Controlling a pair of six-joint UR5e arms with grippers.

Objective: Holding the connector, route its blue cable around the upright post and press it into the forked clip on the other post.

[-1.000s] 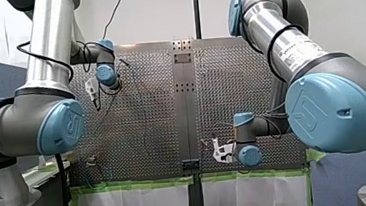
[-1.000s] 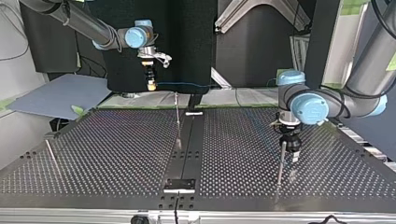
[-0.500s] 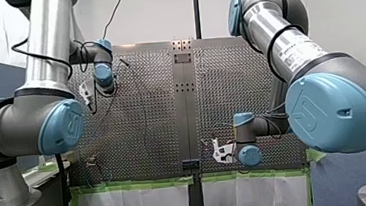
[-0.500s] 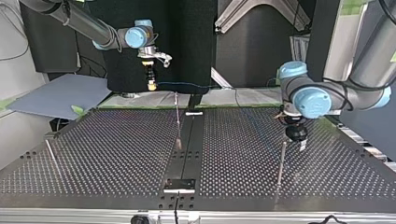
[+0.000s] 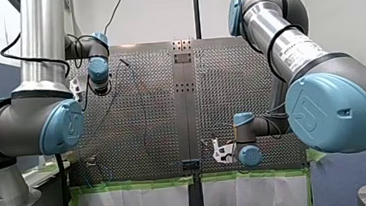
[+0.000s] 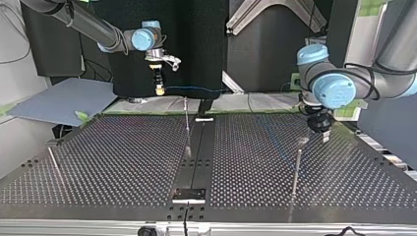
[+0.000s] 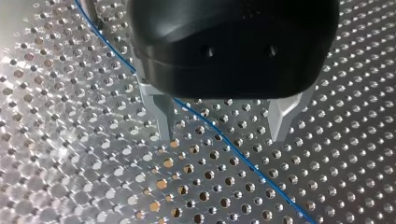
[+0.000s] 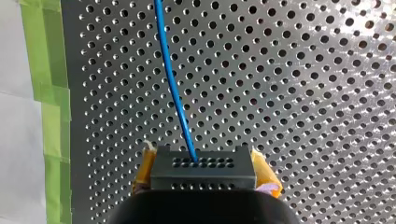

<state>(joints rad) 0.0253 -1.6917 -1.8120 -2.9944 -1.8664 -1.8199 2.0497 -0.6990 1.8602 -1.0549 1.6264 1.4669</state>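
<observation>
1. Connector (image 8: 203, 173) first, in the right wrist view: your right gripper (image 8: 204, 176) has its jaws pinching the black block between yellow pads (image 8: 264, 173). The blue cable (image 8: 173, 88) leaves the block's face and runs ahead above the worktop (image 8: 303, 93), beside its edge of green tape (image 8: 44, 100).
2. Left wrist view: your left gripper (image 7: 223, 137) hangs above the worktop, metal jaws spread and empty. The cable slants across below, passing under the gap between them.
3. Top view: the connector is held in the air over the taped edge. The cable strings sideways from it past the top of the middle post (image 6: 187, 129); you cannot tell from here whether it touches. A second post (image 6: 295, 169) stands near the left gripper, toward that side edge. Which post carries the forked clip is too small to see.
4. Front view: the two grippers are well apart, the right one by the taped edge.
5. Judgement: you are in the routing step, and nothing looks pressed into a clip yet. The next move calls for carrying the connector round the post with the cable lightly taut, without snagging it on the spread left jaws.
</observation>
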